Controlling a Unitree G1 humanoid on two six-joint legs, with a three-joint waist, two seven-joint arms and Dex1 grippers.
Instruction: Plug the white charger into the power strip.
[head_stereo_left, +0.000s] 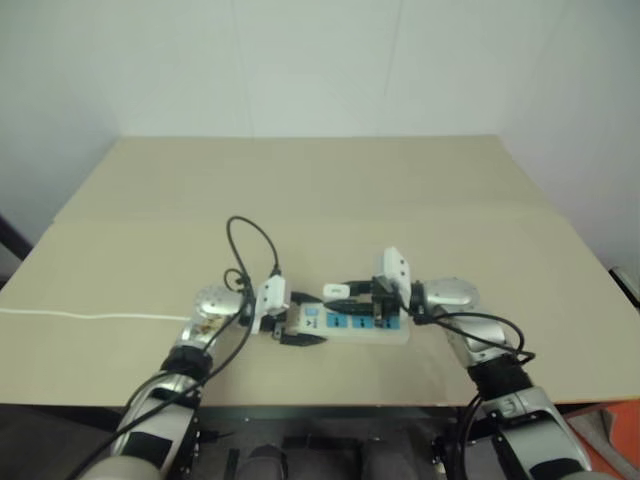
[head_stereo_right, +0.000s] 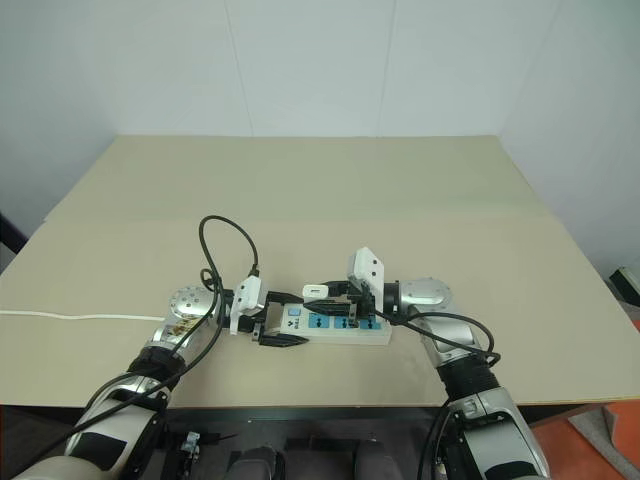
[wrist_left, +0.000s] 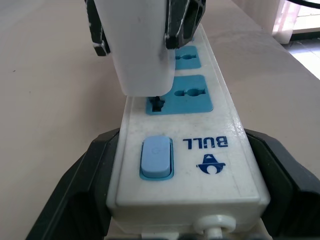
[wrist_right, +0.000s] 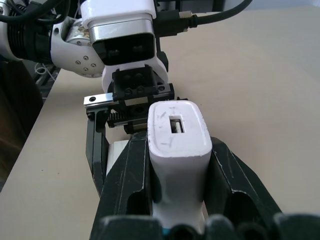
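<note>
holding white charger (wrist_right: 177, 150) in right gripper (wrist_right: 175, 200) | prongs entering power strip (wrist_left: 200, 165)

- power strip (head_stereo_right: 335, 327) lies on the table (head_stereo_right: 330, 200) near its front edge, long axis left-right
- left gripper (head_stereo_right: 281, 320) clamps strip's left (switch) end
- white charger (head_stereo_right: 317, 293) sits over the socket next to the switch, held between right gripper (head_stereo_right: 335, 296) fingers
- thin cord (head_stereo_right: 70, 317) runs along table, far left
</note>
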